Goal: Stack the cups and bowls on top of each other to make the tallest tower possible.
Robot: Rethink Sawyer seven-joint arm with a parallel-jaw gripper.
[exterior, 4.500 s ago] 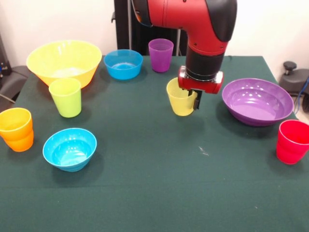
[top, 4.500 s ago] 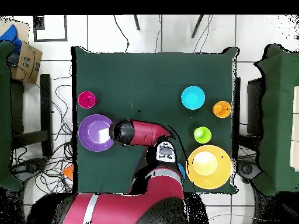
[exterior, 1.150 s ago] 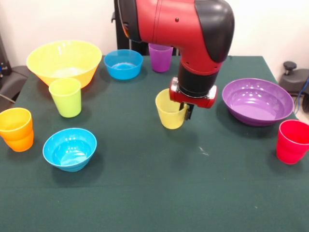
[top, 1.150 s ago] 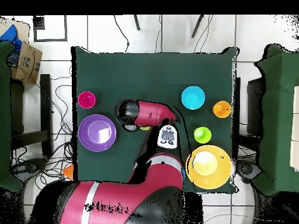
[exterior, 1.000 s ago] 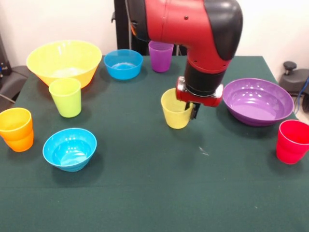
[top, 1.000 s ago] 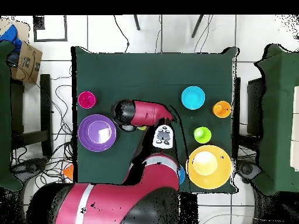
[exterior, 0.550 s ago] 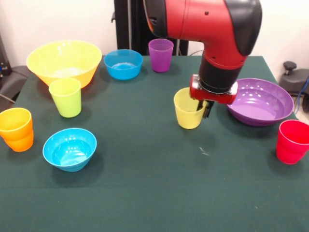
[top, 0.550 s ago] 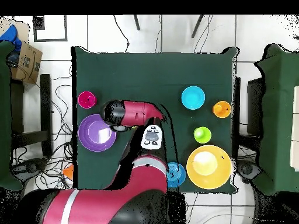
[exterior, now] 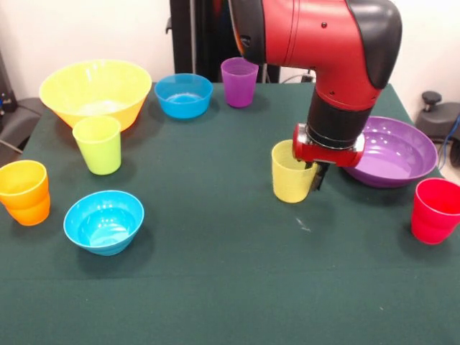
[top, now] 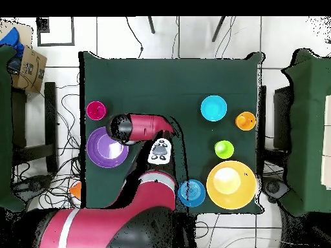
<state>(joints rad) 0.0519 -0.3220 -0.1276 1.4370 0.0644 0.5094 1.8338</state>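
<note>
My gripper (exterior: 314, 176) pinches the yellow cup (exterior: 291, 171) by its rim wall, just beside the purple bowl (exterior: 392, 152). I judge the cup light, stiff and slick; a rim grip suits it, squeezed gently.

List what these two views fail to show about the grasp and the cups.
- Gripper, front view: hidden behind the red wrist flange and the yellow cup; open or shut is unclear.
- Yellow cup, overhead view: covered by the arm.
- Purple cup, overhead view: hidden under the arm.
</note>
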